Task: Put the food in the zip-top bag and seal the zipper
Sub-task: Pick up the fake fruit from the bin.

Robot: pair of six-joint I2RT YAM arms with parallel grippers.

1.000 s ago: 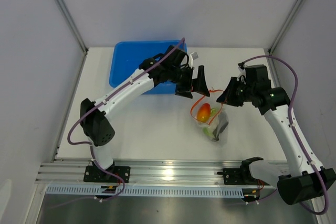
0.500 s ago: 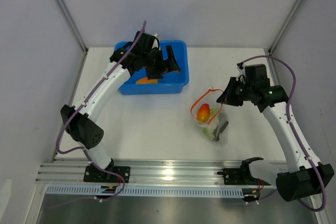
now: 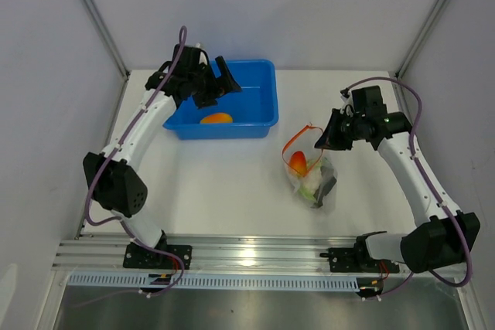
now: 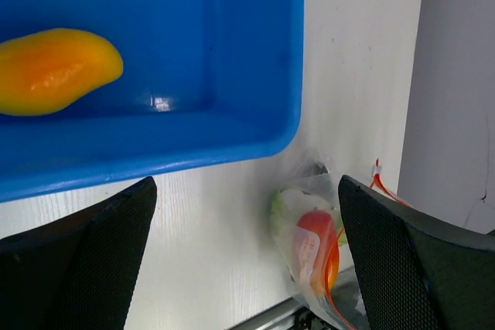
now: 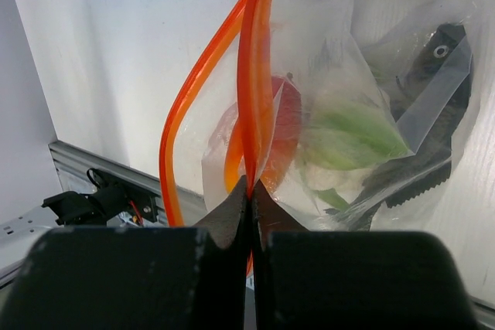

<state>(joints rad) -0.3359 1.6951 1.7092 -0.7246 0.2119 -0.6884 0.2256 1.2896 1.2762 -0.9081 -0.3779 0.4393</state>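
Note:
The clear zip-top bag (image 3: 313, 179) lies right of centre with its mouth open. Inside it I see the red-orange mango (image 3: 298, 164), the cauliflower (image 3: 311, 184) and the dark fish piece (image 3: 328, 187). My right gripper (image 3: 323, 138) is shut on the red-orange zipper (image 5: 251, 98) and holds that edge up; the mango (image 5: 282, 125), green leaves (image 5: 348, 137) and fish (image 5: 433, 83) show behind it. The yellow-orange mango lies in the blue tub (image 3: 259, 106). My left gripper (image 3: 220, 83) is open and empty above the tub; its view shows the yellow-orange mango (image 4: 54, 71) and the bag (image 4: 305, 206).
The blue tub (image 4: 232, 75) stands at the back left of the white table. Grey walls with metal posts close the back and sides. An aluminium rail runs along the near edge (image 3: 247, 253).
My left arm has swung back and left, from beside the bag's mouth to over the tub. My right gripper has kept its hold on the zipper and shifted slightly left.

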